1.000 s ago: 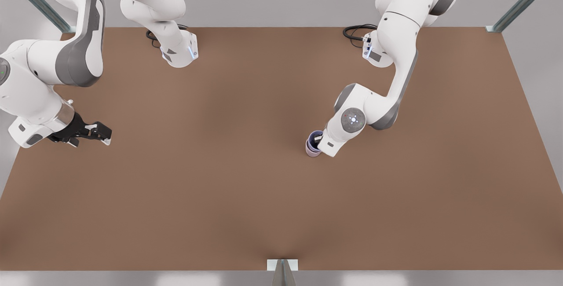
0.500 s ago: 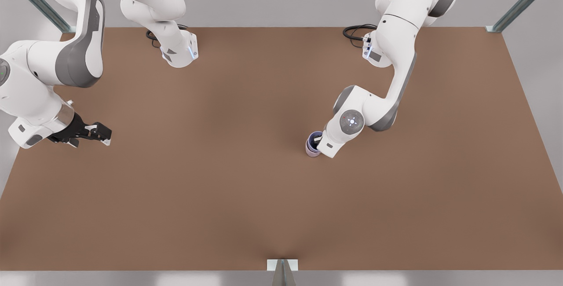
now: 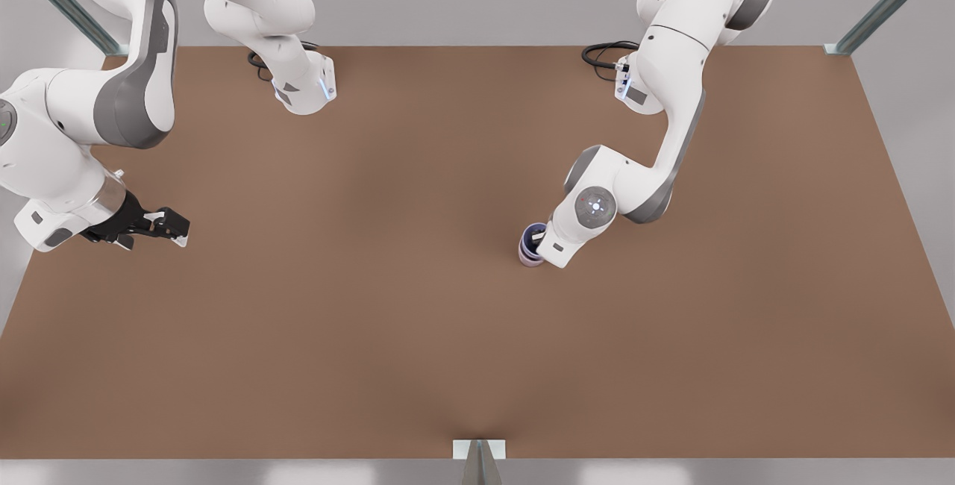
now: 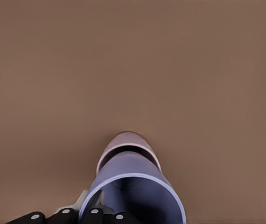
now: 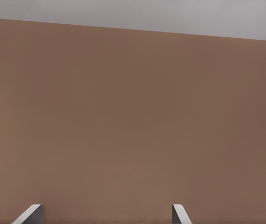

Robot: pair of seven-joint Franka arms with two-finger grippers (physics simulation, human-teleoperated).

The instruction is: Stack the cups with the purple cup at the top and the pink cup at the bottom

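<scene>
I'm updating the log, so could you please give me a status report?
Left tool shut on periwinkle tapered cup, nested in dusty-pink tapered cup. Right tool open, waiting at front view's left. Nothing in the way.

No readable txt anywhere — no labels, brands or nos. (arms, cups, table all plain).

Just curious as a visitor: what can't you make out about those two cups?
Pink cup: left wrist view, purple cup nested in it covers most of it.
How deep the purple cup sits: hidden by the pink wall.
Left pincer at the cups: cut by wrist view's edge; front view, its arm covers it.
Right pincer waits open at front view's left.
</scene>
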